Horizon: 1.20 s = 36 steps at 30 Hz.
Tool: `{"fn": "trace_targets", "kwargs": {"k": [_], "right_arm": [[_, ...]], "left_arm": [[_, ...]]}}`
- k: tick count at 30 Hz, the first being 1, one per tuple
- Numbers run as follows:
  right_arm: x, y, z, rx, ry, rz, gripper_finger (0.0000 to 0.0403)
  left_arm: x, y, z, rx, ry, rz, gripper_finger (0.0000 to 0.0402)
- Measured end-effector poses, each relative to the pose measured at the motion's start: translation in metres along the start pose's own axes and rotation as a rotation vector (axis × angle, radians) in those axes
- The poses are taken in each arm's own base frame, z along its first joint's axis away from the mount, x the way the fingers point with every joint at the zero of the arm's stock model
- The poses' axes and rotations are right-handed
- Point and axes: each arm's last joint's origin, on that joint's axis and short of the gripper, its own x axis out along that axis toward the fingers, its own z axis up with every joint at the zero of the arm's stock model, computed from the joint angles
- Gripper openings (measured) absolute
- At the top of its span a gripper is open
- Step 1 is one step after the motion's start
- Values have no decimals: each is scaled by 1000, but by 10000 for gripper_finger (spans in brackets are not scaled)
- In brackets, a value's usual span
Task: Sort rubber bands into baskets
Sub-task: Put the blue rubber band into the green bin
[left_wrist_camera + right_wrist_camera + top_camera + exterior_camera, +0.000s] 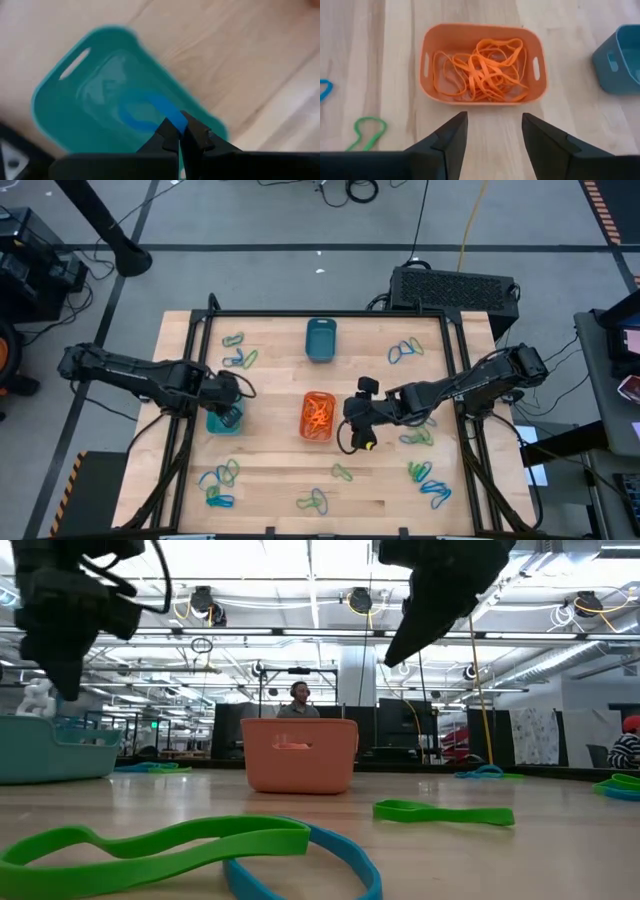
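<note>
A: Start at the table's (270, 470) left edge. What is the left gripper (232, 412) doing?

B: It hangs over the light teal basket (224, 421) near that edge, fingers pinched tight on a blue rubber band (145, 111) that dangles into the basket. That band is not yet let go, and I can see nothing else lying in that basket.

A: And loose bands on that side?

B: A blue and green cluster (238, 352) toward the far left corner, and another (218, 483) toward the near left corner. None of those is sorted.

A: The middle?

B: The orange basket (482, 62) sits at the table's centre with a tangle of orange rubber bands (482, 67) inside. I see no orange band left on the wood, so that colour looks finished. The darker blue basket (320, 339) stands at the far edge; I cannot tell whether it holds anything. Two more green and blue clusters (318, 500) lie by the near edge.

A: The right gripper (361, 427)?

B: Just right of the orange basket, jaws partly open and empty, pointing at it. My guess is it is free for its next pick.

A: What remains on the right?

B: Clusters (405, 351) toward the far right corner and more (428, 480) toward the near right corner, plus one (418, 437) beside the right arm. I judge the job roughly a third done: blue and green are mostly outstanding.
</note>
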Motion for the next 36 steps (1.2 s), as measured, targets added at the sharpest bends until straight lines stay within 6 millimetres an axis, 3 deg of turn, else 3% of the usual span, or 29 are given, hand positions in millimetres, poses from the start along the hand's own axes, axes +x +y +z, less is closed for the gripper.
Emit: {"fn": "trace_targets", "kwargs": {"k": [7,14,26,33,36], "right_arm": [[0,-1,-3,-15,31,-10,173],[0,-1,-3,-40,28,-9,173],[0,-2,-3,-38,28,-10,173],[0,-2,-3,-36,28,-9,173],[0,-1,-2,-35,25,-9,173]], "left_arm": [[13,7,-5,-13,37,52,20],[14,6,-5,-13,40,55,44],[15,5,-6,-15,72,41,126],[14,3,-8,-39,170,-28,132],[3,-5,-6,-43,231,-124,132]]}}
